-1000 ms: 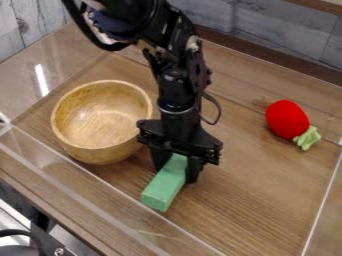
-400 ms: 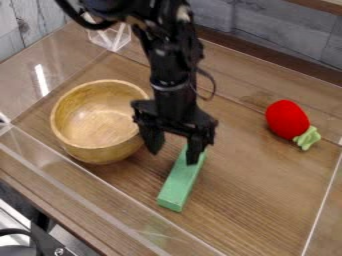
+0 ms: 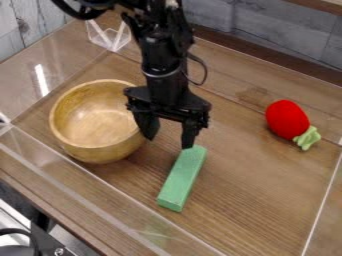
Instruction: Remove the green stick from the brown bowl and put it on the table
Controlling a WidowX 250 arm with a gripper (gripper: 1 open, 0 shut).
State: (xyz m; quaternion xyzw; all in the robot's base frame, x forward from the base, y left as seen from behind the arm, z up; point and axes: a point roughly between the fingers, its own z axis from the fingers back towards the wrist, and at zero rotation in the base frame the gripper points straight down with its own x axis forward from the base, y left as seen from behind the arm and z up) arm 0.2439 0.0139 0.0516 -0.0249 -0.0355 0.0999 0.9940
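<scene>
The green stick (image 3: pixel 183 179) lies flat on the table (image 3: pixel 254 190), just right of the brown bowl (image 3: pixel 99 122) and outside it. The bowl's inside looks bare. My gripper (image 3: pixel 167 131) hangs open a little above the stick's far end, its two dark fingers (image 3: pixel 148 126) spread apart with nothing between them. The black arm rises from it toward the top left.
A red strawberry toy (image 3: pixel 286 119) with a pale-green leaf sits at the right. Clear acrylic walls (image 3: pixel 80 185) run along the table's front, left and right edges. A clear acrylic piece with white edges stands near the arm's top.
The gripper let go of the green stick, which dropped flat onto the table. The gripper then rose and drew back slightly toward the bowl.
</scene>
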